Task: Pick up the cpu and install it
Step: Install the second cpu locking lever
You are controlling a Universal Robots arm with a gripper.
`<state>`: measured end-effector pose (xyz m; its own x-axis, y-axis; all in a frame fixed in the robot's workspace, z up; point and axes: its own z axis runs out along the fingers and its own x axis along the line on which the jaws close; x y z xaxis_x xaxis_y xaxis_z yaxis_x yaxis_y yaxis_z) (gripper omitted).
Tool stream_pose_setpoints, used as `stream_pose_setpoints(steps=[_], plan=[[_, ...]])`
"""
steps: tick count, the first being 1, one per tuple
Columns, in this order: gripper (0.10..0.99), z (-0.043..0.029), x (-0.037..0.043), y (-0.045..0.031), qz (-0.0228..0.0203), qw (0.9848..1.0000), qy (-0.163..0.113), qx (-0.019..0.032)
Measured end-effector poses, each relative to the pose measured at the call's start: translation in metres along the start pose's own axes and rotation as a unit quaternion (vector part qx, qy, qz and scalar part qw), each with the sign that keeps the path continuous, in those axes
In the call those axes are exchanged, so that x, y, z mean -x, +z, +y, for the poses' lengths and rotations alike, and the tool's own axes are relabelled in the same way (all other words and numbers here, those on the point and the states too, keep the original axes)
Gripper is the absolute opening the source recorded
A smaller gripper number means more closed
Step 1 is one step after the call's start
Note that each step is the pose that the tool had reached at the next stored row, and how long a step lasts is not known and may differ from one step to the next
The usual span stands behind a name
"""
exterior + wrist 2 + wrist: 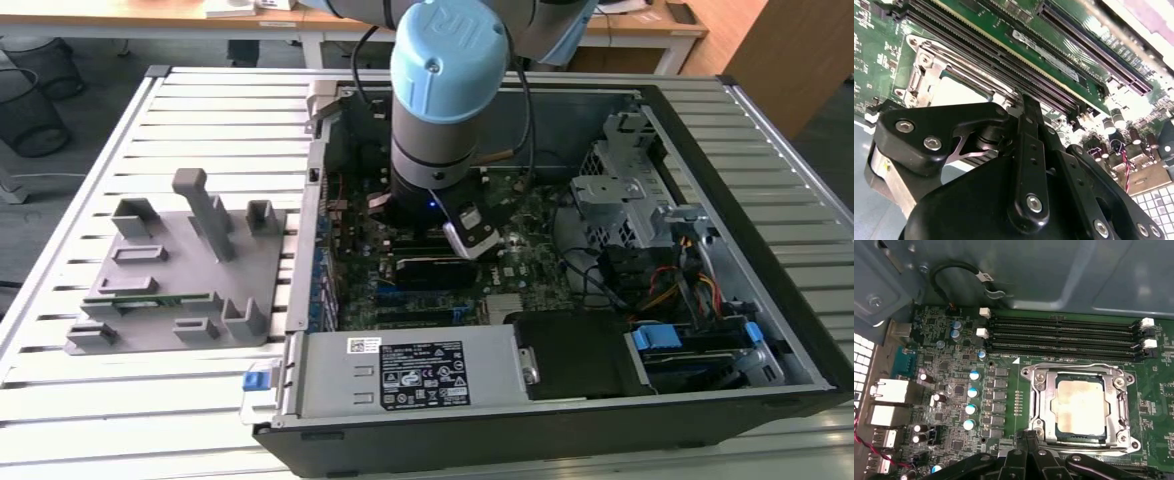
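1. We saw the cpu (1080, 407) lying flat in the motherboard socket (1041, 405), framed by its metal bracket, in the first wrist view.
2. The gripper (1026, 437) hung just beside the socket's edge; its fingers were closed.
3. In the exterior view, the arm (447, 90) reached down into the open computer case (747, 300), with a grey parts tray (147, 300) lying well apart toward the exterior view's left.

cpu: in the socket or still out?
In. The cpu lies flat inside the metal socket frame on the motherboard, below the memory slots; the claw sits at the frame's edge.
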<state>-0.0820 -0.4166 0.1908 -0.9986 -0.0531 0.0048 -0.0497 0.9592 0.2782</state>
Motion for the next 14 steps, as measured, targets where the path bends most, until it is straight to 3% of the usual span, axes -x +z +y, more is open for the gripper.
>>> stream_pose_setpoints(steps=[3, 8, 14], plan=[[0.106, -0.0001, -0.0007, 0.0002, -0.0001, 1.0, 0.0, 0.0027], [0.106, -0.0001, -0.0015, 0.0008, -0.0006, 0.9999, 0.0, 0.0121], [0.106, 0.0, -0.0031, 0.0008, -0.0007, 0.9999, 0.0, 0.0127]])
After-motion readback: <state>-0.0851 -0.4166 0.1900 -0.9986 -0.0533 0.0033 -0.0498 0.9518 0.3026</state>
